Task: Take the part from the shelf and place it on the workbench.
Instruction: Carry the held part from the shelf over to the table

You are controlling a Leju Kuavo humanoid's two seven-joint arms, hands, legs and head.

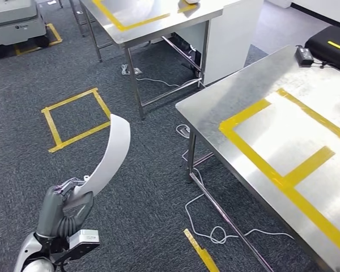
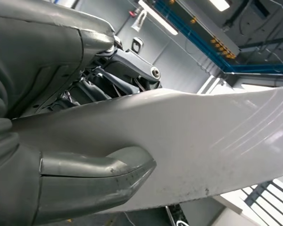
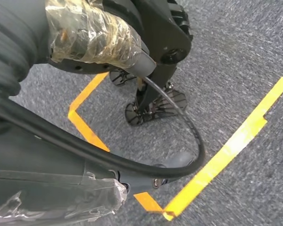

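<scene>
A long, curved white part (image 1: 110, 153) rises from my left hand (image 1: 63, 209), which grips its lower end at the lower left of the head view, above the carpet. In the left wrist view the thumb (image 2: 97, 174) and fingers clamp the white part (image 2: 204, 141) from both sides. The steel workbench (image 1: 245, 96) with yellow tape outlines stands to the right, well apart from the part. My right hand (image 3: 12, 52) hangs over the carpet; how its fingers lie is unclear.
A second steel table (image 1: 160, 25) stands at the back. A yellow tape square (image 1: 76, 119) marks the carpet ahead of my left hand. A white cable (image 1: 215, 229) loops under the workbench. A black adapter (image 1: 304, 55) and a black case (image 1: 331, 45) are at its far end.
</scene>
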